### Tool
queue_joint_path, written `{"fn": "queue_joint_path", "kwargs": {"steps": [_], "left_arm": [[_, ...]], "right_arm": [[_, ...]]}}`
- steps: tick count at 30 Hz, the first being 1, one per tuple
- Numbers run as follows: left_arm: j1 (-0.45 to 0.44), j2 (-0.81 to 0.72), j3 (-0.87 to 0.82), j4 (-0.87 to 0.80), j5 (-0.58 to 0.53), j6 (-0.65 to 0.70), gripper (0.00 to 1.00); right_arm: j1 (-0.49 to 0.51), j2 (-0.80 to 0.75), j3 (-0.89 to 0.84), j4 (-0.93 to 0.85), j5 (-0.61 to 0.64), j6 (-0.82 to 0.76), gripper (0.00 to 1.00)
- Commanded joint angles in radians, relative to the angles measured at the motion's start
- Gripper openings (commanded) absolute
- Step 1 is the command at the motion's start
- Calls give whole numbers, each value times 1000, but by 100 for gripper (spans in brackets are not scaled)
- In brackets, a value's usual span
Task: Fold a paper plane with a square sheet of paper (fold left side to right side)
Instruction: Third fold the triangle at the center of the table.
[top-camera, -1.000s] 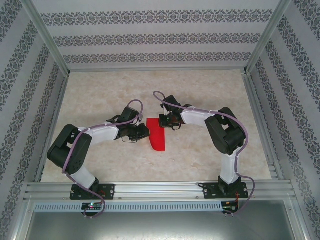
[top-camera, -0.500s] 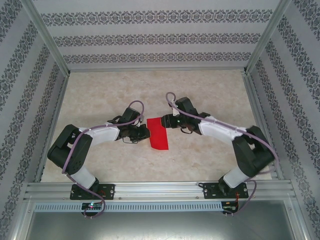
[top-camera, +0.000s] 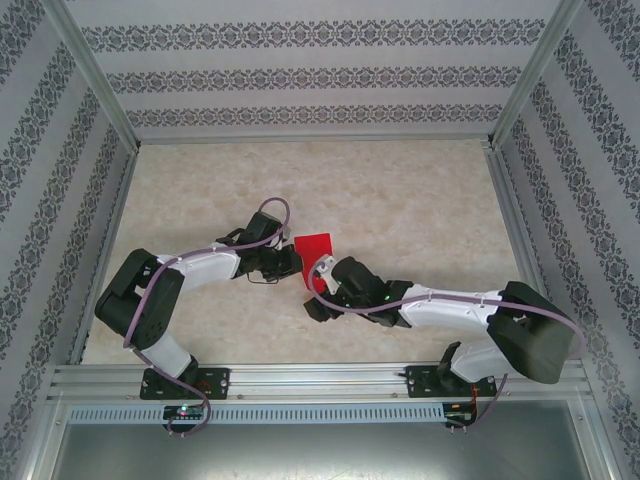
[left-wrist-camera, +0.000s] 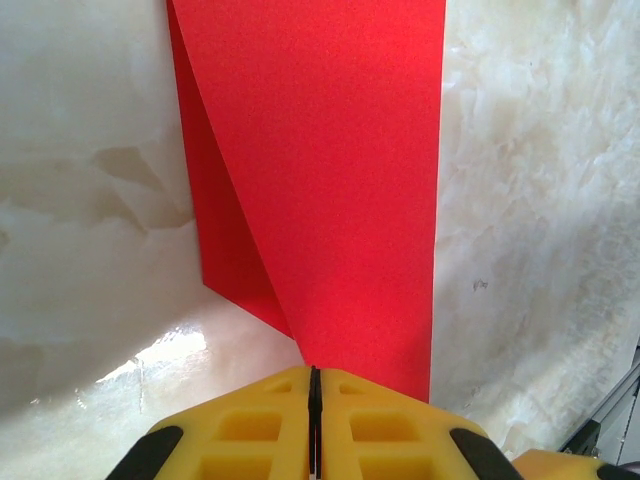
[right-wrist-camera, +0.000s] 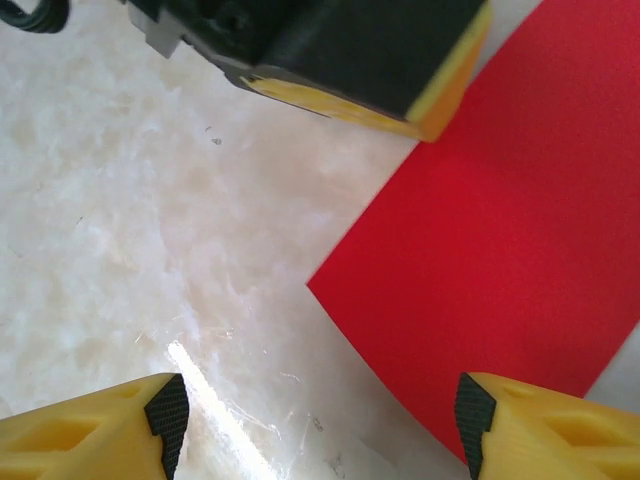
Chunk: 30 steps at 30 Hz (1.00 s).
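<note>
- the square sheet of paper (top-camera: 314, 244) lies near the middle of the table (top-camera: 430, 190), between the two arms; it is folded over itself, the upper layer raised off the lower one
- left gripper (left-wrist-camera: 314, 400): yellow fingers pressed together, pinching the sheet's edge
- right gripper (right-wrist-camera: 320, 430): fingers spread wide, above a corner of the sheet, just beside the left gripper

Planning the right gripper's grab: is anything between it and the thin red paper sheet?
Nothing visible. The right gripper hangs open over a corner of the thin red paper sheet; the left gripper, closed on its edge, sits beyond it.
</note>
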Motion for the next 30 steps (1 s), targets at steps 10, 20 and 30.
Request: {"fn": "queue_joint_path", "kwargs": {"steps": [10, 20, 30], "left_arm": [[-16, -22, 32, -42, -10, -2, 12], [-17, -22, 39, -50, -14, 7, 11], [16, -102, 51, -146, -69, 56, 38]], "right_arm": [[23, 164, 161, -16, 119, -104, 45], [18, 158, 157, -51, 96, -109, 0], [-34, 152, 149, -44, -47, -66, 0]]}}
